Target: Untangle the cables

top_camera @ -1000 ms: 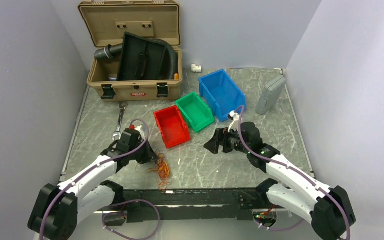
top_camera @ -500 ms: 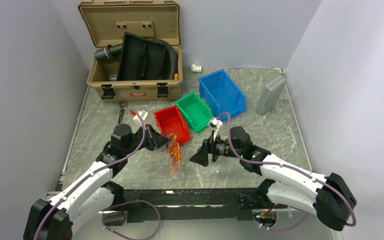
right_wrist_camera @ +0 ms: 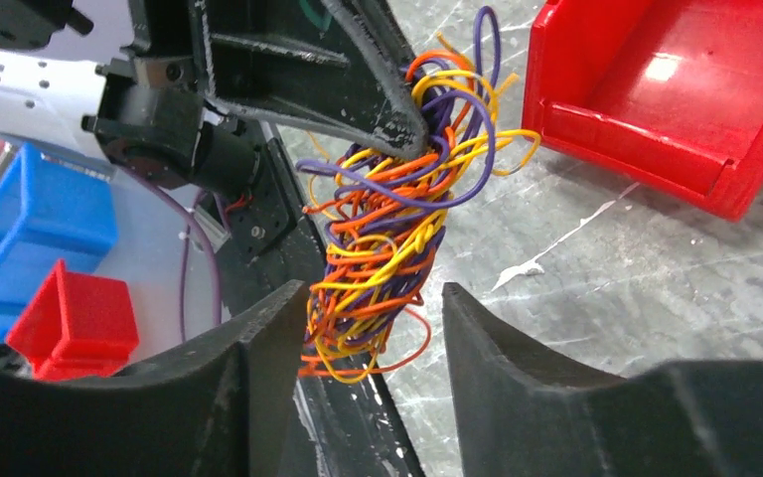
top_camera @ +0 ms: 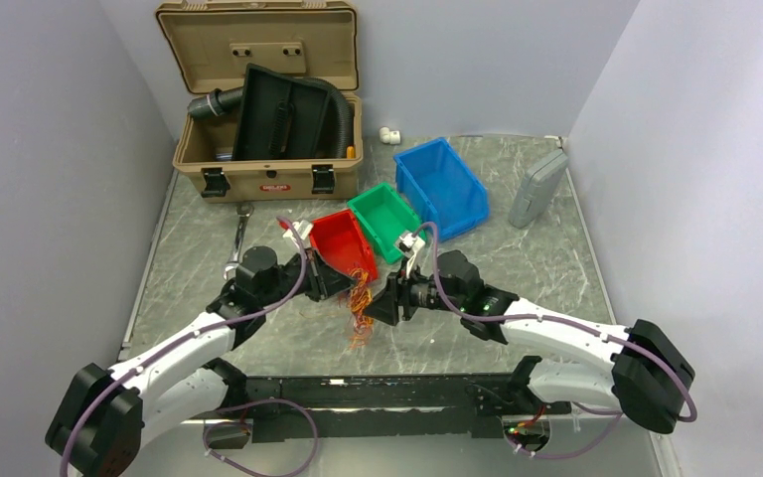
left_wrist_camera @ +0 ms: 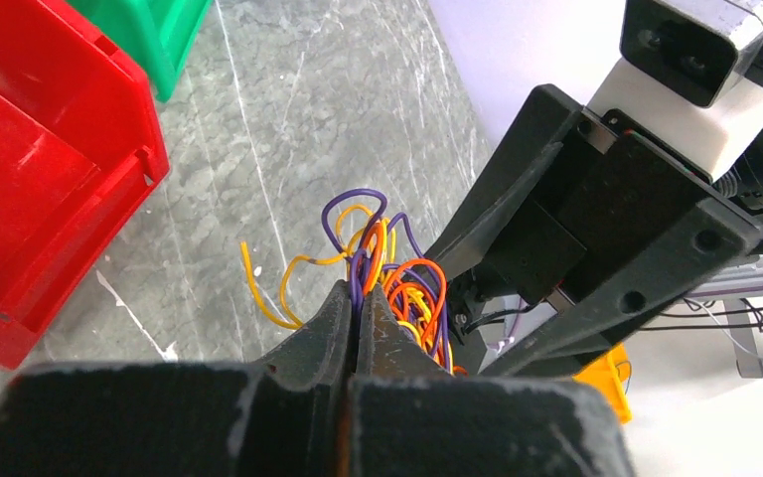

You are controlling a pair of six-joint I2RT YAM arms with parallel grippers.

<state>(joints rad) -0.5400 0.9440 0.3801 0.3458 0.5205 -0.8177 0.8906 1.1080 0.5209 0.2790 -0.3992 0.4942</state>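
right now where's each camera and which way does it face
Top external: above and behind, looking down on the table; left arm and right arm show.
Left wrist: on the left arm, looking along the shut left gripper at the cables.
Right wrist: on the right arm, looking past the open right gripper at them.
Shared: both wrists see cables and red bin.

Left arm (top_camera: 174, 348) stretched inward, left tool (left_wrist_camera: 356, 298) pinched on cables (right_wrist_camera: 397, 229); right arm (top_camera: 556, 333) opposite, right tool (right_wrist_camera: 373, 293) jaws apart
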